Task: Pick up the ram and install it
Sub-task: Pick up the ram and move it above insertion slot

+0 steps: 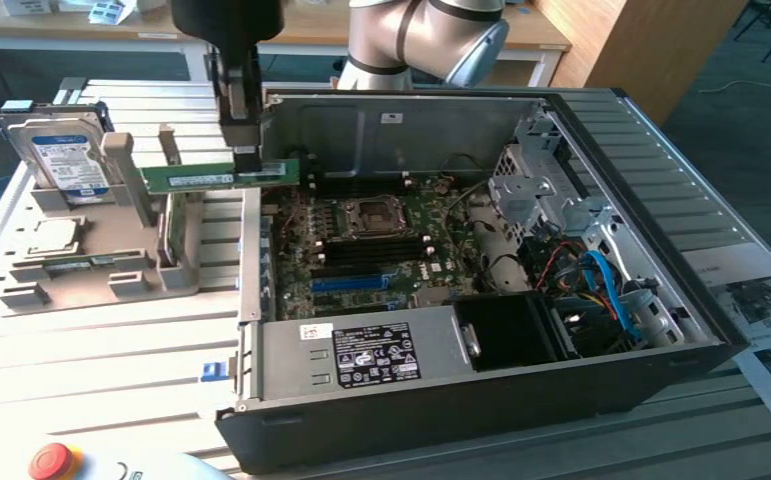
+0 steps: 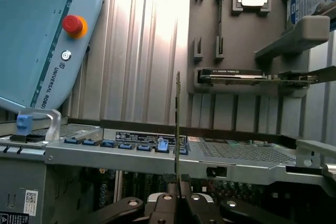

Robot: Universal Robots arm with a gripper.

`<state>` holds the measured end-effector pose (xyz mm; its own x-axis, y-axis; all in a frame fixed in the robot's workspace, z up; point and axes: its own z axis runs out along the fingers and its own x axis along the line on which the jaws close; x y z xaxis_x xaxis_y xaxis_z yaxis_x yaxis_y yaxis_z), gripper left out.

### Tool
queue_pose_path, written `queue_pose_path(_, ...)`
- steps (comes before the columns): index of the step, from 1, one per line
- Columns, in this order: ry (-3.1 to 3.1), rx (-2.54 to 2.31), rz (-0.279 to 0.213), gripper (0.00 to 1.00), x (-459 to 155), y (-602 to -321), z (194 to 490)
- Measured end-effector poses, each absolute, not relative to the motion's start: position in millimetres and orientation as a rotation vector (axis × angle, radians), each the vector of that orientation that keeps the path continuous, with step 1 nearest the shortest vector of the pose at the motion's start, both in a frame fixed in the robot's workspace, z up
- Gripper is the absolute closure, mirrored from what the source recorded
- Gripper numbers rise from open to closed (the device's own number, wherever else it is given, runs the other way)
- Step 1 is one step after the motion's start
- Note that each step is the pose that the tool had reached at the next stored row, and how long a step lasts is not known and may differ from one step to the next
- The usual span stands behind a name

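Observation:
The ram is a long green stick held level in the air, above the gap between the grey parts holder and the open computer case. My gripper comes down from above and is shut on the stick a little to the case's side of its middle. In the wrist view the ram shows edge-on as a thin line rising from between my fingertips, with the case's wall below it. The motherboard lies inside the case, its dark memory slots a little to the exterior view's right of the stick.
The holder carries a hard drive with a blue-white label, a square silver processor chip and a card standing in a slot. A power supply and cables fill the case's front. A teach pendant with a red stop button lies nearby.

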<state>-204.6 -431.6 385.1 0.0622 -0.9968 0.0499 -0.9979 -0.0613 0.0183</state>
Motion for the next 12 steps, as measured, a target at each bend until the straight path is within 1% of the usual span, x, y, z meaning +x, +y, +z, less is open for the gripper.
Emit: queue_pose_path(12, -2.096, 2.276, 0.037, 0.88, -170.0, -434.5, 385.2)
